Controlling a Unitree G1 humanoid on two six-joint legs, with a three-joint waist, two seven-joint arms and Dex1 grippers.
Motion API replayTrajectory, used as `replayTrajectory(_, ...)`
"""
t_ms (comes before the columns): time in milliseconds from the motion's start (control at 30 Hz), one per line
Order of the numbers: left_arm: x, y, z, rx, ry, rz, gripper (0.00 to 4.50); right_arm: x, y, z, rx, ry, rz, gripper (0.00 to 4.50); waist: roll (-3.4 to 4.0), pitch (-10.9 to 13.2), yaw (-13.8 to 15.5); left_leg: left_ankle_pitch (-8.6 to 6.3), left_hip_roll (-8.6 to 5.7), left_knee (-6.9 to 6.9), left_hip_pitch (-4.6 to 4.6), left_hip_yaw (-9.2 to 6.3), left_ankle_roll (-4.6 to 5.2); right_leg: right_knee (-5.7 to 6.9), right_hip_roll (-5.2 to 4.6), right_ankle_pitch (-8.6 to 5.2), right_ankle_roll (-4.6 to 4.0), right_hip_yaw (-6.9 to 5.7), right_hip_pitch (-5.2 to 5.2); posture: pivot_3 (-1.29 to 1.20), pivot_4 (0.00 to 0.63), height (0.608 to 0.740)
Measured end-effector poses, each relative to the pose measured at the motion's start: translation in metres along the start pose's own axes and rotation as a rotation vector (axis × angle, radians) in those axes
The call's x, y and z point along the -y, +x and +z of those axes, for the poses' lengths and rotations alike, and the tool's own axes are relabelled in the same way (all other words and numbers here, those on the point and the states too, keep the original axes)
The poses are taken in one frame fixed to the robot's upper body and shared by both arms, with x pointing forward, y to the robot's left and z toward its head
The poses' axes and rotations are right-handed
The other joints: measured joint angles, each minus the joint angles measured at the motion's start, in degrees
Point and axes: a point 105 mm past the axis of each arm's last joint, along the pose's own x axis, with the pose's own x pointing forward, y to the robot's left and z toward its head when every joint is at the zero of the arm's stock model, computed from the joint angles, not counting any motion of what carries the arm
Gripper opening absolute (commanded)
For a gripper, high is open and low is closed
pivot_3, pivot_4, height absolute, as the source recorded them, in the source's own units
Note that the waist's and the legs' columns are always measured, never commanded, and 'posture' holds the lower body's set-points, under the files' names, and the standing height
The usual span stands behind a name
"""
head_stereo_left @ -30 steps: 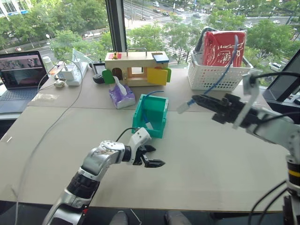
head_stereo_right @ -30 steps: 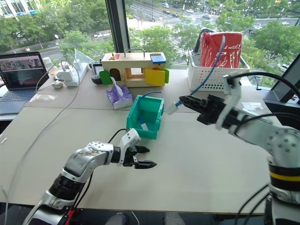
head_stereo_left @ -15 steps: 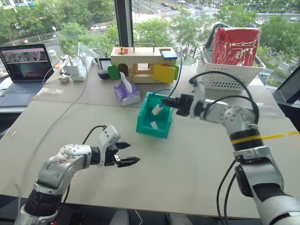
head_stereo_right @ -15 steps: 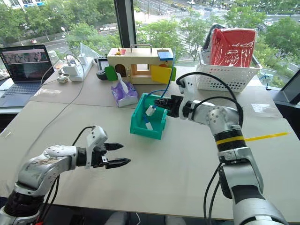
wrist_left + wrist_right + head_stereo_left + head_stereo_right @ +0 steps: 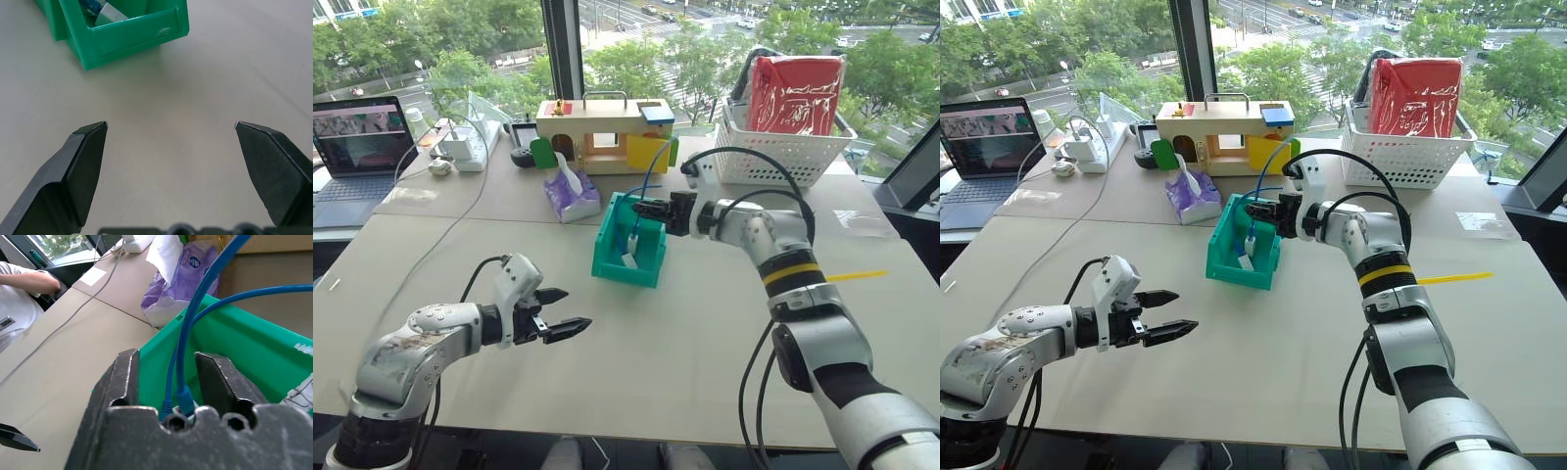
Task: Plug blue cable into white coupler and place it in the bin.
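We're hovering the right hand over the bin, fingers parted w/ the blue cable running between them, not pinched. White coupler is sitting inside the bin w/ the cable rising out of it. Left hand is hanging wide open over the worktop, holding nothing. Risk, we're judging: pulling the right hand away could snag the cable loop & drag the coupler out, or tip the light bin.
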Motion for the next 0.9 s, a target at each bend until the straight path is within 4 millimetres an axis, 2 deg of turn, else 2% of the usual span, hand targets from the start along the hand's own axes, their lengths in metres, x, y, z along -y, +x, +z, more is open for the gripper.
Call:
replayTrajectory(133, -0.011, -0.001, 0.011, 0.043, 0.025, 0.047, 4.5, -0.006, -0.007, 0.014, 0.037, -0.019, 0.025, 4.48, 0.02, 0.0, -0.1, 0.05, 0.0, 0.01, 0.02, 0.0, -0.08, 0.07, 0.0, 0.0, -0.01, 0.0, -0.01, 0.0, 0.15, 0.734)
replayTrajectory(200, -0.012, -0.002, 0.016, 0.063, 0.048, 0.053, 4.5, -0.009, -0.014, 0.025, 0.063, -0.041, 0.032, 4.48, 0.03, 0.0, 0.0, 0.05, 0.0, 0.0, 0.02, 0.0, -0.08, 0.07, 0.0, 0.0, -0.01, -0.01, 0.0, 0.0, 0.15, 0.734)
replayTrajectory(267, -0.016, -0.003, 0.018, 0.079, 0.067, 0.059, 4.5, -0.017, -0.033, 0.044, 0.106, -0.067, 0.07, 4.48, 0.1, 0.2, 0.1, 0.05, -0.01, 0.0, 0.01, 0.0, -0.08, 0.07, -0.01, 0.0, -0.01, -0.02, -0.01, 0.0, 0.15, 0.734)
replayTrajectory(333, -0.026, -0.007, 0.017, 0.074, 0.074, 0.088, 4.5, -0.023, -0.065, 0.061, 0.136, -0.168, 0.093, 4.48, 0.12, 0.2, 0.6, 0.04, 0.0, 0.0, -0.01, -0.04, -0.08, 0.03, -0.03, 0.0, -0.01, -0.12, 0.01, 0.0, 0.15, 0.734)
replayTrajectory(400, -0.043, -0.017, 0.019, 0.103, 0.076, 0.153, 4.5, -0.022, -0.102, 0.063, 0.13, -0.26, 0.072, 4.48, 0.11, 0.2, 1.0, 0.03, 0.0, -0.01, -0.01, -0.04, -0.07, -0.09, -0.07, 0.0, -0.01, -0.18, 0.06, 0.0, 0.15, 0.734)
replayTrajectory(500, -0.061, -0.028, 0.029, 0.189, 0.109, 0.236, 4.5, -0.005, -0.135, 0.042, 0.09, -0.305, -0.012, 4.48, 0.09, 0.2, 1.2, 0.04, -0.01, 0.02, 0.01, 0.01, -0.07, -0.11, -0.08, 0.0, -0.02, -0.15, 0.07, 0.0, 0.15, 0.734)
replayTrajectory(567, -0.071, -0.035, 0.044, 0.318, 0.104, 0.294, 4.5, 0.017, -0.154, 0.012, 0.034, -0.32, -0.098, 4.48, 0.03, 0.2, 1.4, 0.04, 0.01, 0.11, 0.04, 0.01, -0.07, -0.06, -0.07, 0.0, -0.01, -0.16, 0.13, 0.0, 0.15, 0.734)
replayTrajectory(600, -0.074, -0.037, 0.045, 0.329, 0.104, 0.311, 4.5, 0.023, -0.158, 0.001, 0.016, -0.324, -0.123, 4.48, 0.03, 0.2, 1.2, 0.04, 0.0, 0.1, 0.04, 0.04, -0.07, -0.05, -0.07, 0.01, -0.02, -0.11, 0.1, 0.0, 0.15, 0.734)
replayTrajectory(633, -0.079, -0.039, 0.046, 0.345, 0.111, 0.338, 4.5, 0.03, -0.166, -0.017, -0.009, -0.32, -0.156, 4.48, 0.03, 0.2, 1.1, 0.04, -0.01, 0.11, 0.09, 0.06, -0.07, 0.02, -0.07, 0.01, -0.02, -0.09, 0.12, 0.0, 0.15, 0.734)
replayTrajectory(700, -0.085, -0.038, 0.044, 0.338, 0.124, 0.371, 4.5, 0.035, -0.173, -0.046, -0.038, -0.308, -0.184, 4.48, 0.03, 0.2, 0.7, 0.05, -0.01, 0.11, 0.12, 0.07, -0.08, 0.07, -0.07, 0.01, -0.02, -0.05, 0.12, 0.0, 0.15, 0.734)
replayTrajectory(767, -0.088, -0.032, 0.034, 0.294, 0.116, 0.373, 4.5, 0.033, -0.174, -0.066, -0.048, -0.295, -0.19, 4.48, 0.03, 0.3, 0.3, 0.05, -0.02, 0.14, 0.16, 0.07, -0.09, 0.18, -0.06, 0.01, -0.02, -0.04, 0.13, 0.0, 0.15, 0.734)
replayTrajectory(900, -0.089, -0.019, 0.017, 0.221, 0.099, 0.344, 4.5, 0.037, -0.178, -0.08, -0.072, -0.353, -0.287, 4.48, 0.01, 0.3, 0.0, 0.1, -0.02, 0.22, 0.26, 0.06, -0.16, 0.33, -0.04, 0.01, -0.01, -0.02, 0.17, 0.0, 0.15, 0.734)
